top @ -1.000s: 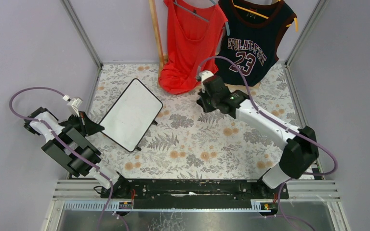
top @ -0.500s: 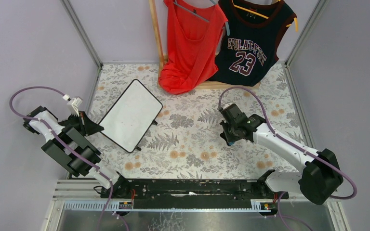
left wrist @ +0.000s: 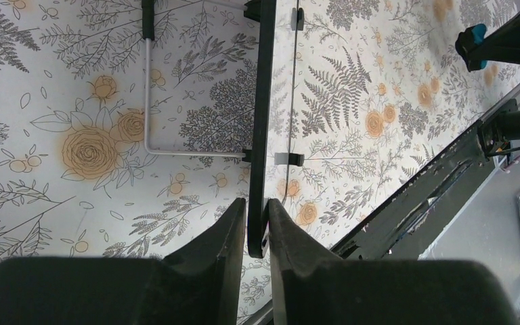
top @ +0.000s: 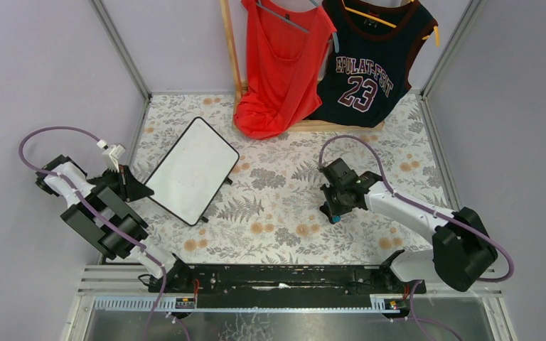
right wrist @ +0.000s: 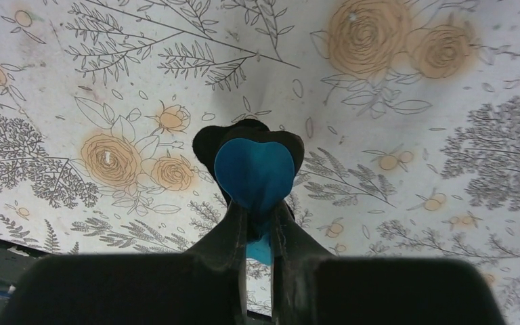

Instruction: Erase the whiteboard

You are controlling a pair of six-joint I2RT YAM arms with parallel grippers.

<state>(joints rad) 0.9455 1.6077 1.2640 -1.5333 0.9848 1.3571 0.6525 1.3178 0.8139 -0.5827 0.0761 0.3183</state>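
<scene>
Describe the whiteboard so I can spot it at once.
On the floral table's left half, near the hanging red shirt, the whiteboard sits angled. The left gripper straddles its edge; it alone is plain white with a thin black frame.

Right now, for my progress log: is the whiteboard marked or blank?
Blank: the whiteboard shows a plain white face, no writing, from above.

Pincer (left wrist: pixel 257 206) closed against both faces of the edge-on whiteboard (left wrist: pixel 265 101), thin wire stand leg (left wrist: pixel 147 88) to its left, floral surface (left wrist: pixel 54 81) beneath, blue eraser (left wrist: pixel 475 42) in far corner
</scene>
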